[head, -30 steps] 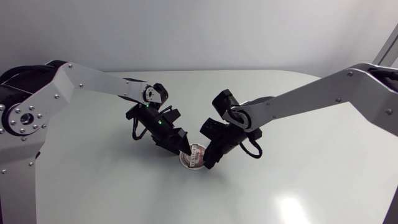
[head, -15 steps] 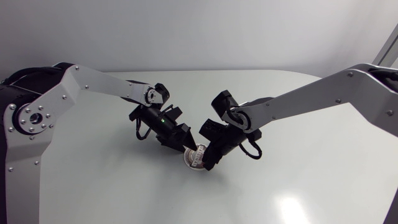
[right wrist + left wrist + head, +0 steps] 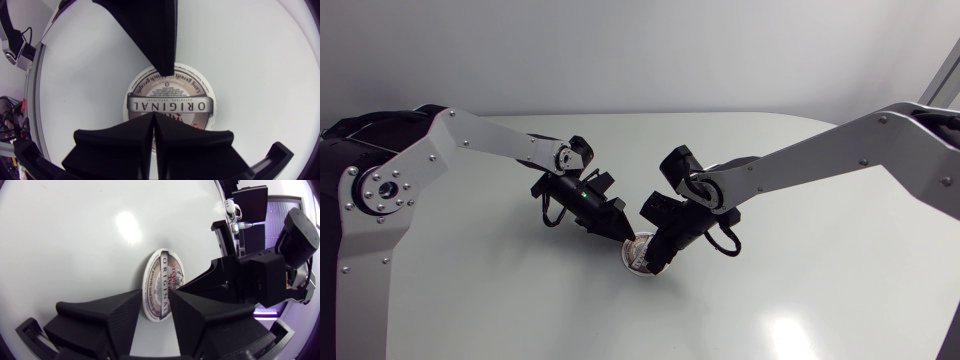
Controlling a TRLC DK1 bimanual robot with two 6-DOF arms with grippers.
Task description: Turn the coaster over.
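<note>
Your white table fills the head view, smooth and faintly glossy, with a rounded far edge. Your left arm enters from the left edge and your right arm from the right. Both are silver-grey slabs with black joints, and they meet just below the centre of the frame.

The left gripper has its matte, finely textured wedge fingers a little apart with nothing between them, tips at one side of the coaster. The right gripper is clenched on itself, tips pressed together and grasping nothing, and it is over the middle of the coaster's printed face.

The coaster is a thin round card disc, white-rimmed, printed face up. You cannot quite tell whether it lies flat or tilts.

I'd judge you're at the prising stage, with the flip not yet done. Next you'll likely need one tip under the rim while the other braces it, since thin card on a slick top tends to slide.
</note>
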